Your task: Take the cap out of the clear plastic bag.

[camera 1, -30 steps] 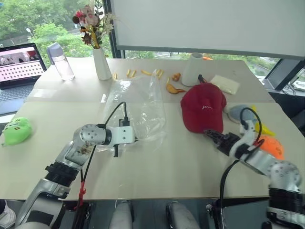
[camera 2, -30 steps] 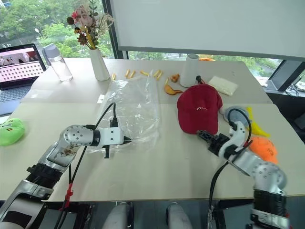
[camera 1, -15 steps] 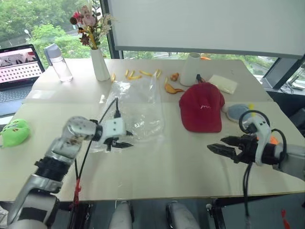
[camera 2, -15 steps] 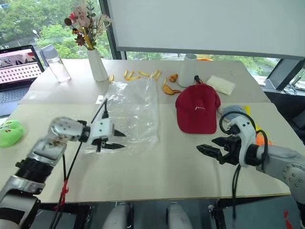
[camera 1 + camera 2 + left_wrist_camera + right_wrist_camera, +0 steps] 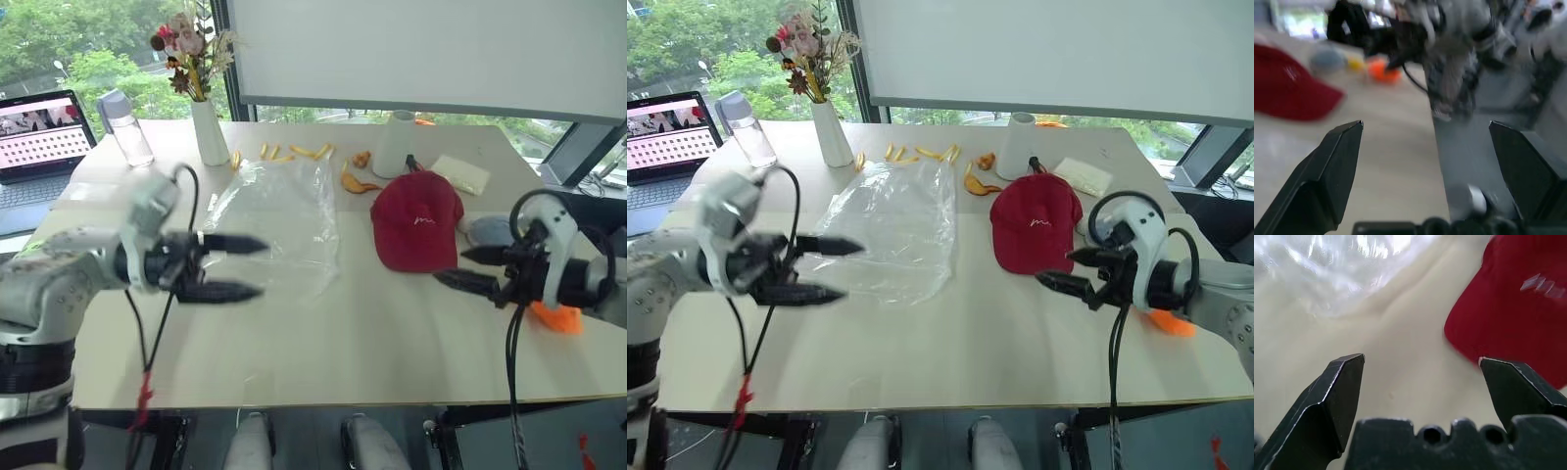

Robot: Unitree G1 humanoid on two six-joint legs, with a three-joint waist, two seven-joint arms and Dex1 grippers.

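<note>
The dark red cap [image 5: 416,230] lies on the table, outside the clear plastic bag [image 5: 279,220] and to its right. The bag lies flat and crinkled at mid-table with nothing in it. My left gripper [image 5: 260,267] hovers above the table at the bag's near left corner, pointing right, open and empty. My right gripper [image 5: 451,266] hangs open just in front of the cap's brim, pointing left, and holds nothing. The right wrist view shows the cap [image 5: 1528,308] and the bag [image 5: 1342,269] beyond open fingers [image 5: 1337,396]. In the left wrist view, the cap [image 5: 1293,88] is ahead.
At the back stand a white vase [image 5: 209,127] with flowers, a water bottle [image 5: 125,127], a laptop [image 5: 39,132], a white cup [image 5: 394,142] and a pale packet [image 5: 460,173]. Yellow snack pieces [image 5: 294,152] lie behind the bag. An orange toy [image 5: 556,318] sits by my right arm.
My left gripper opened, came off the bag's edge, rose and turned to point right. My right gripper lifted from the table and stayed open. The cap did not move, but the bag's near left part shifted.
</note>
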